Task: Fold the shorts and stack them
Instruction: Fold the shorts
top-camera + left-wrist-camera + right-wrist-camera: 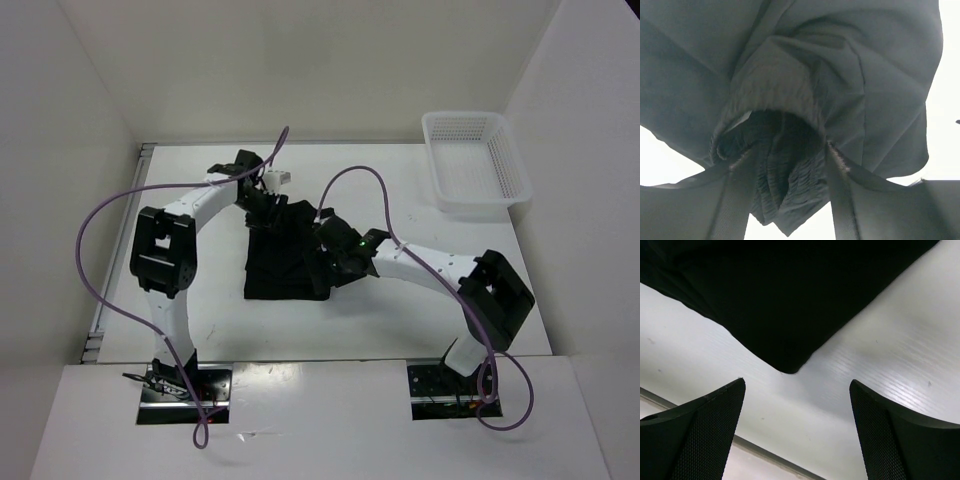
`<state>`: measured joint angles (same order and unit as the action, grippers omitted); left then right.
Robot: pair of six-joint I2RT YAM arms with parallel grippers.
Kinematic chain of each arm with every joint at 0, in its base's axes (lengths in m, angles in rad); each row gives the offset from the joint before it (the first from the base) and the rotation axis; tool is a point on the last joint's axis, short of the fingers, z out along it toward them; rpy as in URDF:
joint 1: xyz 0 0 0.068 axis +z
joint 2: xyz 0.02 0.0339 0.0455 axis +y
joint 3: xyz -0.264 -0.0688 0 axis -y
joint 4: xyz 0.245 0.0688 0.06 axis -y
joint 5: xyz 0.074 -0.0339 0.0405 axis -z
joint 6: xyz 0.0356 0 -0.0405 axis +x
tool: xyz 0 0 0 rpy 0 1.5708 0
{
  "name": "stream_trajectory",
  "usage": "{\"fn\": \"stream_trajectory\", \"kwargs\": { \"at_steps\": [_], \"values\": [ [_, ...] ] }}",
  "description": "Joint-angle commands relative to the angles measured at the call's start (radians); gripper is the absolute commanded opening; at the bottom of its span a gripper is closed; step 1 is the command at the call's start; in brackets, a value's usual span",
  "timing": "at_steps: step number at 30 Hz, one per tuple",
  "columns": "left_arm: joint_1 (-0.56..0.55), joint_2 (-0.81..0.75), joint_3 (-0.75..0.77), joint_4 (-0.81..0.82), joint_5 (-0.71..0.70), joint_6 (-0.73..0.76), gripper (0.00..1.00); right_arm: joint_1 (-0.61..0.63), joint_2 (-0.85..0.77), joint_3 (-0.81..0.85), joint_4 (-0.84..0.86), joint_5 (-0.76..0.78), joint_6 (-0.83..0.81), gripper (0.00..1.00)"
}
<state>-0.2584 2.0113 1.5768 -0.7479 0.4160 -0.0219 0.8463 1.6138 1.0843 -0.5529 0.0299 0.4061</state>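
Observation:
The black shorts (282, 258) lie in the middle of the table, partly folded. My left gripper (262, 205) is at their far edge. In the left wrist view it (785, 170) is closing on the gathered elastic waistband of the shorts (790, 65), which bunches between the fingers (735, 200) and hangs lifted off the table. My right gripper (325, 262) is over the shorts' right side. In the right wrist view it (797, 385) is open and empty, with a rounded corner of the shorts (785, 305) just beyond the fingertips (715, 410) on the white table.
A white plastic mesh basket (475, 165) stands at the back right. A small white part is mounted on the left wrist. White walls enclose the table on three sides. Purple cables loop above both arms.

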Motion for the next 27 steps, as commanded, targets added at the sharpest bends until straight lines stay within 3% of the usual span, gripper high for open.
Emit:
{"fn": "stream_trajectory", "kwargs": {
  "at_steps": [1, 10, 11, 14, 15, 17, 18, 21, 27],
  "values": [
    [-0.015, 0.01, 0.002, 0.039, -0.028, 0.022, 0.59, 0.007, -0.005, -0.001, 0.125, -0.021, 0.027, 0.89],
    [-0.005, 0.058, -0.031, 0.07, 0.049, 0.022, 0.07, 0.007, 0.098, -0.03, 0.179, 0.027, 0.036, 0.88],
    [0.008, 0.049, -0.031, 0.07, 0.061, 0.022, 0.05, 0.007, 0.107, -0.03, 0.188, 0.027, 0.036, 0.83],
    [0.06, -0.002, 0.006, 0.027, 0.07, 0.022, 0.0, 0.007, 0.135, -0.04, 0.211, 0.004, 0.045, 0.66],
    [0.071, -0.02, 0.015, 0.016, 0.093, 0.022, 0.0, 0.007, 0.147, -0.05, 0.229, -0.008, 0.045, 0.5],
    [0.11, -0.068, 0.028, -0.021, 0.122, 0.022, 0.0, 0.007, 0.156, -0.05, 0.24, -0.008, 0.045, 0.35],
    [0.119, -0.078, 0.028, -0.033, 0.122, 0.022, 0.0, 0.007, 0.156, -0.05, 0.24, -0.008, 0.045, 0.2],
    [0.142, -0.097, 0.019, -0.077, 0.122, 0.022, 0.0, 0.007, 0.166, -0.05, 0.249, -0.008, 0.045, 0.0],
    [0.197, -0.054, -0.046, -0.088, 0.098, 0.022, 0.0, 0.007, 0.156, -0.069, 0.249, -0.008, 0.045, 0.0]
  ]
}}
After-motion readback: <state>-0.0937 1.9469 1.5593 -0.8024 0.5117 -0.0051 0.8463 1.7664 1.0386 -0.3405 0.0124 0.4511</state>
